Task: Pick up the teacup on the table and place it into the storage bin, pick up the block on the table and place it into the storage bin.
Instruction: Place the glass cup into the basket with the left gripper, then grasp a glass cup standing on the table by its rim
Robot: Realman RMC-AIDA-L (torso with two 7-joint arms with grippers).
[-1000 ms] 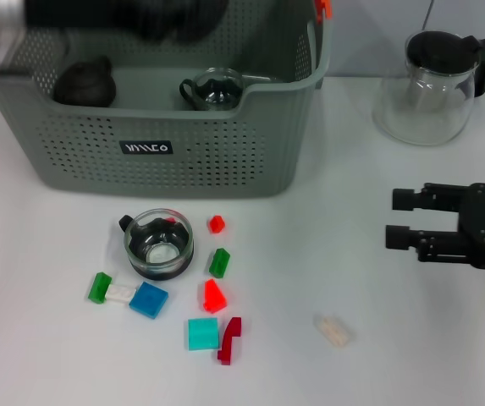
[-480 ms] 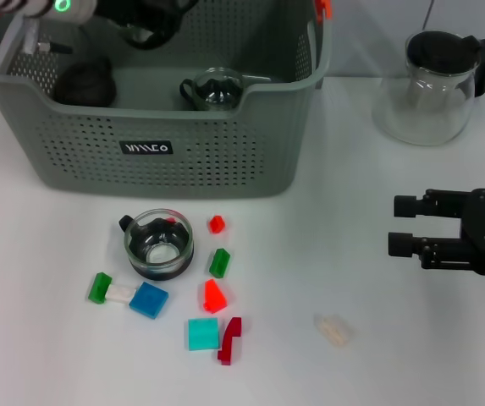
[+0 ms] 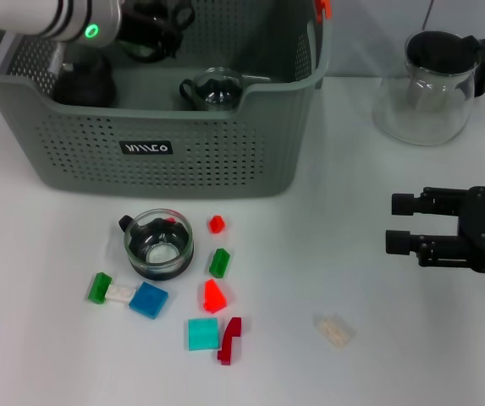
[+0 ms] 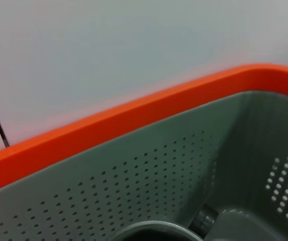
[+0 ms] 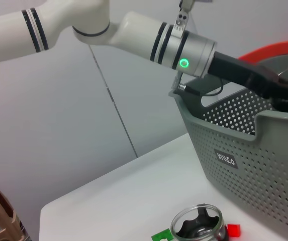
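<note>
Head view: teacup (image 3: pixel 158 244) upright, handle toward storage bin (image 3: pixel 166 148); right claw (image 3: pixel 401 222) open, empty

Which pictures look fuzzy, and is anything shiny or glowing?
Left wrist view: the storage bin sits very close and looks soft, with its orange rim fuzzy. Head view: sharp, the glass pitcher glints, and a green light glows on the left arm. Right wrist view: mostly clear, with the same light glowing.

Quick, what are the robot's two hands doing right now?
Left hand: over the bin; closed on an object.
Right hand: open, empty, over the table.
</note>
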